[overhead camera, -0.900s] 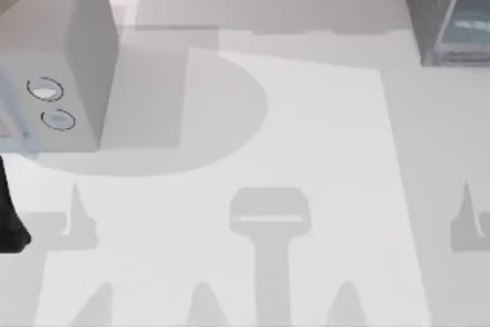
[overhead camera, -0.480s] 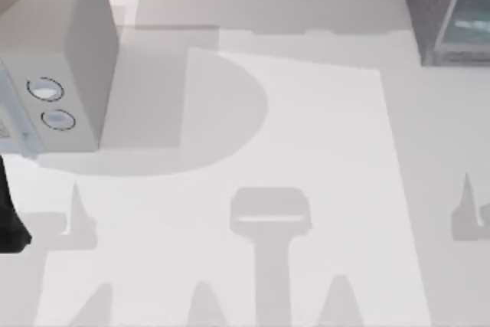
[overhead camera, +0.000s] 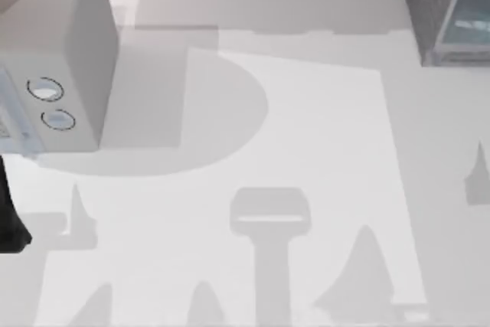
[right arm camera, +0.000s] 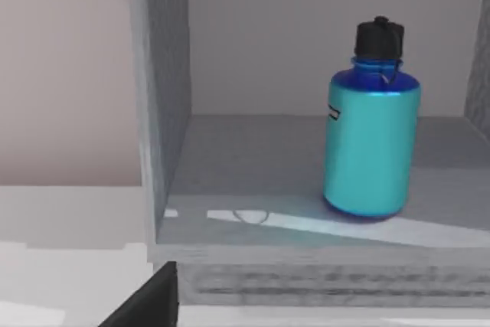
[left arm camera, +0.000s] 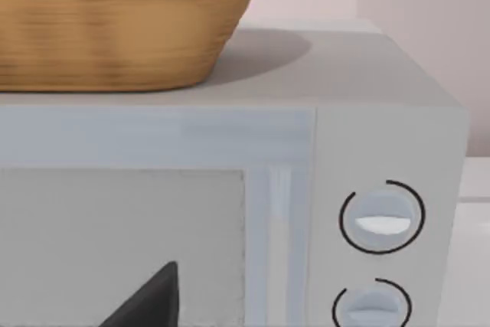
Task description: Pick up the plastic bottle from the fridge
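One translucent blue plastic bottle [right arm camera: 373, 124] with black cap and cyan band stands upright inside the one dark grey speckled fridge [overhead camera: 436, 5] at the table's right rear. One pale grey box with two round dials [overhead camera: 69, 67] sits left, one woven basket [left arm camera: 115, 21] on top. My grippers' state: can't tell.

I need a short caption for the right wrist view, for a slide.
Plastic bottle standing upright on the open fridge shelf, seen from the right arm's wrist camera.
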Robot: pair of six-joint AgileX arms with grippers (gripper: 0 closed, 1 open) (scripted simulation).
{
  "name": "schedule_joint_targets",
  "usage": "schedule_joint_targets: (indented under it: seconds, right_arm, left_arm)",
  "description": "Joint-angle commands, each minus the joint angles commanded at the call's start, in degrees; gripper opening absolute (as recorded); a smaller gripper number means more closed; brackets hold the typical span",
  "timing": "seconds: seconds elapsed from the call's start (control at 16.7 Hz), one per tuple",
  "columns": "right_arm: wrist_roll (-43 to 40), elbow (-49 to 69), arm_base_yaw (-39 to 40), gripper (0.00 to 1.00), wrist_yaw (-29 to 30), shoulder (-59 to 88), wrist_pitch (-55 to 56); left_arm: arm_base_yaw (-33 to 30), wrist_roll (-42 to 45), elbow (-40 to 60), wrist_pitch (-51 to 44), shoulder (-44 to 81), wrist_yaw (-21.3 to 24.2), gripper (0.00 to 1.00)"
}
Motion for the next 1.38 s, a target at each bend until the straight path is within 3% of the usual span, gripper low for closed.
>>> schedule_joint_targets:
  seconds: [0.36,0.72,1.38]
  right_arm:
    - [0.53,2.5,-8.9,1.0,-8.64,31.53,26.59]
    - [0.75,5.02,-14.71,1.0,-14.31,50.4,44.92]
    - [0.69,9.04,-14.17,1.0,-13.69,55.68,45.95]
  left_arm:
    - [0.0,0.0,0.0,0.0,0.0,0.0,1.0]
    - [0.0,0.0,0.0,0.0,0.0,0.0,1.0]
    - [0.0,0.0,0.0,0.0,0.0,0.0,1.0]
